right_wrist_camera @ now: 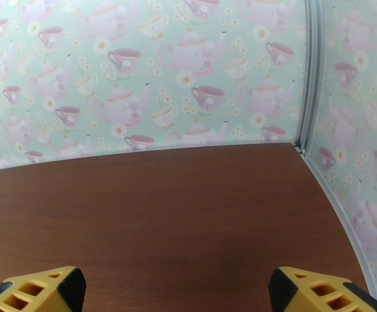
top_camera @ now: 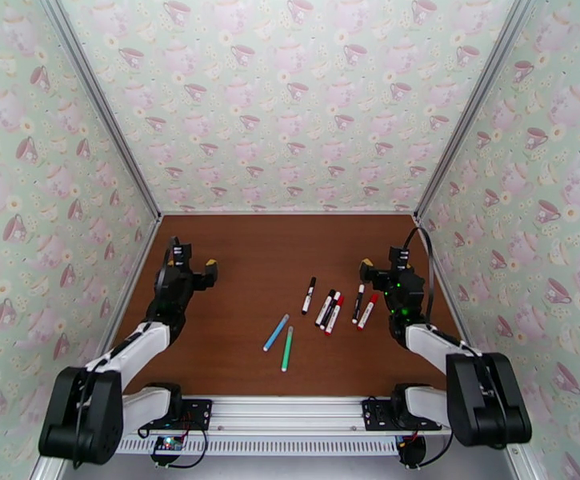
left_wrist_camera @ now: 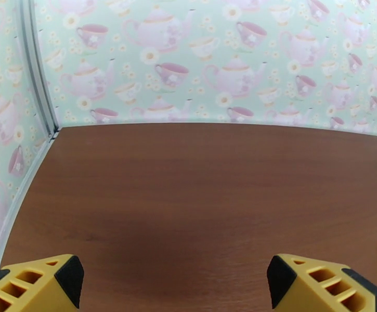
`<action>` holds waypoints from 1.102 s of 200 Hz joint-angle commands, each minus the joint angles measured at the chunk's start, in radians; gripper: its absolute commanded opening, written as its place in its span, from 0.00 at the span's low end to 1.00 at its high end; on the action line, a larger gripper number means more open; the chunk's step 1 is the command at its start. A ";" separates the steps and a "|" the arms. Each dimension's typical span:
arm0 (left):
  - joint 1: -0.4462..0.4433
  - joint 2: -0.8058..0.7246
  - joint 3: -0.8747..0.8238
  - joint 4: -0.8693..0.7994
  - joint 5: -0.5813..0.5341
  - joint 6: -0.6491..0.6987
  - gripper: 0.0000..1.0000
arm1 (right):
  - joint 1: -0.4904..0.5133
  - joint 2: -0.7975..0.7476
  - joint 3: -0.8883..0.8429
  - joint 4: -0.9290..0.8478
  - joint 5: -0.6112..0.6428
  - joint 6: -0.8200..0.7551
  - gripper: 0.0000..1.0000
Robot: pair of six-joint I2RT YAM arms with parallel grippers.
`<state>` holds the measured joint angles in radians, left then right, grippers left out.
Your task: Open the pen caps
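Left gripper (left_wrist_camera: 172, 282) and right gripper (right_wrist_camera: 177, 287): fingers spread wide, empty. Pen caps (top_camera: 312, 282) apparently all fitted, though small here; every uncapping outstanding.

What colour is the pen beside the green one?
Light blue; the pen shows best in the top view.

The pen caps (top_camera: 313, 282) all sit closed on their pens, lying flat before me: black and red ones grouped right of the middle, light blue and green nearer me.
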<state>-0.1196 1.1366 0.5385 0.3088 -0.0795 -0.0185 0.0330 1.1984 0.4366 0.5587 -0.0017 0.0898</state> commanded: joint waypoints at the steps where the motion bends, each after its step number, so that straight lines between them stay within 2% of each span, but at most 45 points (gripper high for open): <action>1: -0.039 -0.047 0.091 -0.294 -0.015 -0.128 1.00 | 0.004 -0.092 0.094 -0.260 -0.068 0.107 1.00; 42: -0.150 -0.047 0.181 -0.469 0.100 -0.270 1.00 | 0.004 -0.195 0.207 -0.532 -0.080 0.219 1.00; 61: -0.240 -0.024 0.213 -0.503 0.097 -0.307 1.00 | 0.004 -0.215 0.259 -0.637 -0.038 0.257 1.00; 74: -0.300 0.000 0.235 -0.518 0.097 -0.336 1.00 | 0.004 -0.211 0.307 -0.756 0.061 0.330 1.00; 83: -0.331 0.025 0.253 -0.531 0.110 -0.358 1.00 | 0.004 -0.210 0.313 -0.774 0.083 0.348 1.00; 117: -0.430 0.133 0.321 -0.575 0.143 -0.425 1.00 | 0.004 -0.211 0.301 -0.807 -0.094 0.373 1.00; 143: -0.505 0.240 0.406 -0.671 0.140 -0.408 0.98 | 0.004 -0.212 0.267 -0.808 -0.199 0.386 1.00; 182: -0.560 0.356 0.501 -0.817 0.160 -0.366 0.90 | 0.025 -0.189 0.255 -0.860 -0.285 0.370 0.99; 202: -0.576 0.386 0.507 -0.868 0.182 -0.350 0.83 | 0.070 -0.182 0.254 -0.878 -0.302 0.364 0.99; 220: -0.594 0.404 0.506 -0.911 0.193 -0.334 0.78 | 0.114 -0.176 0.241 -0.859 -0.376 0.379 0.99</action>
<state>-0.6949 1.5124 1.0176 -0.4877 0.0746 -0.3847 0.0975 1.0138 0.7040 -0.2848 -0.2653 0.4526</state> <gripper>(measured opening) 0.806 0.990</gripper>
